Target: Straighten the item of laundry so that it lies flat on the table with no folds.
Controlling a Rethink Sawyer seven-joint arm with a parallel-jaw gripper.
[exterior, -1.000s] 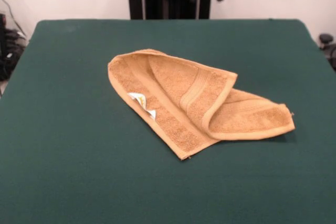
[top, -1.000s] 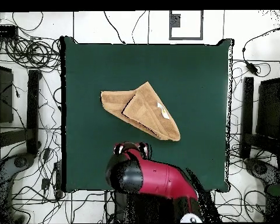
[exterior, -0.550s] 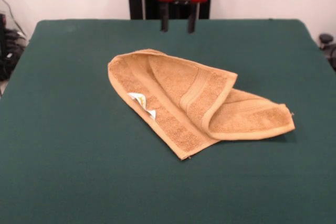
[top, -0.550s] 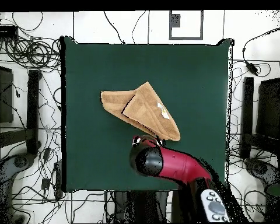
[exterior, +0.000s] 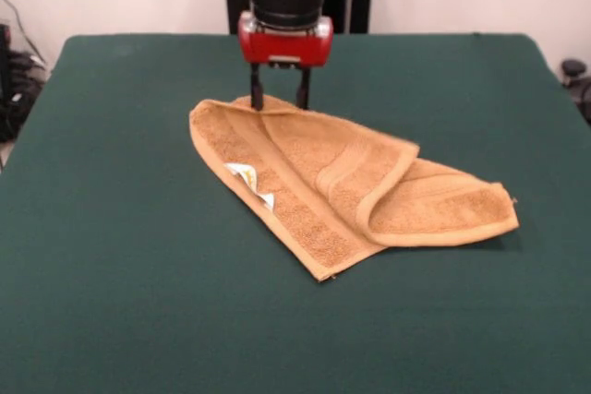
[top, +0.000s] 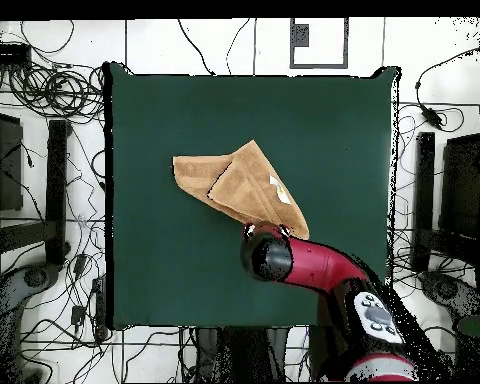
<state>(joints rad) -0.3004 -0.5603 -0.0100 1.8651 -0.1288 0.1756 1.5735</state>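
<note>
Centrally, the gripper [exterior: 278, 99] is being held with its two fingers apart, tips poised at the far edge of the towel [exterior: 342, 177], nothing yet clasped. A large flap is being shown doubled over the towel's middle, so the unfolding is being judged as barely begun. The towel is being shown near the middle of the table [exterior: 111, 228]. A white care tag [exterior: 249, 182] is being exposed; its print cannot be read.

arm [top: 314, 265] hides towel [top: 239, 185] corner overhead; tag [exterior: 247, 178] print unreadable.
</note>
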